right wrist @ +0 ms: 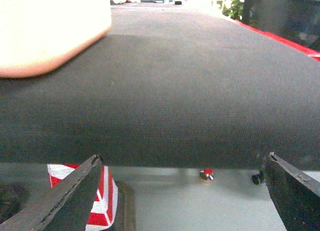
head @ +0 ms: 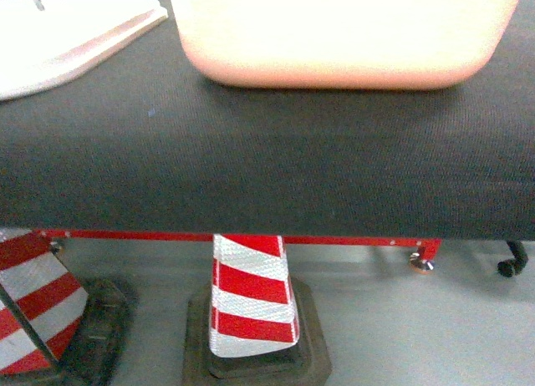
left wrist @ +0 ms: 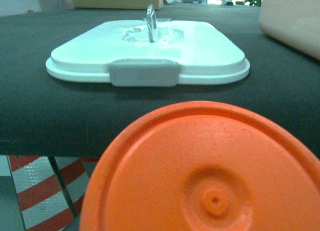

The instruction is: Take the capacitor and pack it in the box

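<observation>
the capacitor (left wrist: 205,176), seen end-on and filling the left wrist view, was judged light, rigid and slick, best clamped across its sides. the left grip could not be told; the right gripper (right wrist: 182,201) stood apart.

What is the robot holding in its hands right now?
The left wrist view shows the orange capacitor end-on, very close, probably held by the left gripper, though its fingers are hidden, so the hold point cannot be told. The right gripper is open, holding nothing.
</observation>
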`<state>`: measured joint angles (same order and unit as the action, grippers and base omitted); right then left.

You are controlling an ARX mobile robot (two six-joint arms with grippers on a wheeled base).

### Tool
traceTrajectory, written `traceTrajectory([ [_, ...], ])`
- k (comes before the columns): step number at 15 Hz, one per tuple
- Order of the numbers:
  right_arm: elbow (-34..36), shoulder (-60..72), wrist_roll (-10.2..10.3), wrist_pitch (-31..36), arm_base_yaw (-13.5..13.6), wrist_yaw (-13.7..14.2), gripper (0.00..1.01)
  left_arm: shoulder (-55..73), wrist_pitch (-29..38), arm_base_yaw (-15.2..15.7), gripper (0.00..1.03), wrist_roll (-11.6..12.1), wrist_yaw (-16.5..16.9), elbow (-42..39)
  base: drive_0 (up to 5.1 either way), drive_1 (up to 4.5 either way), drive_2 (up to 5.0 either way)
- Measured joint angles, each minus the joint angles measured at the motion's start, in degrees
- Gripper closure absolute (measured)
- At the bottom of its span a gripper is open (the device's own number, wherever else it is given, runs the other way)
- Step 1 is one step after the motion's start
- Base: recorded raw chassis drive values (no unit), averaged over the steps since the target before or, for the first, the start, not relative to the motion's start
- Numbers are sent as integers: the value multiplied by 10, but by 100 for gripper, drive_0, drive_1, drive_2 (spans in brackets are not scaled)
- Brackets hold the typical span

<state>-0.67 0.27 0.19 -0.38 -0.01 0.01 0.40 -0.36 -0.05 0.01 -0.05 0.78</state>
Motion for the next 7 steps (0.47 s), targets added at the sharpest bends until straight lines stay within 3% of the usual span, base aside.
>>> traceTrajectory([
  [7,0,0,0,1,0,0,3,0,0,0,60,0,0,0,0,0,0],
])
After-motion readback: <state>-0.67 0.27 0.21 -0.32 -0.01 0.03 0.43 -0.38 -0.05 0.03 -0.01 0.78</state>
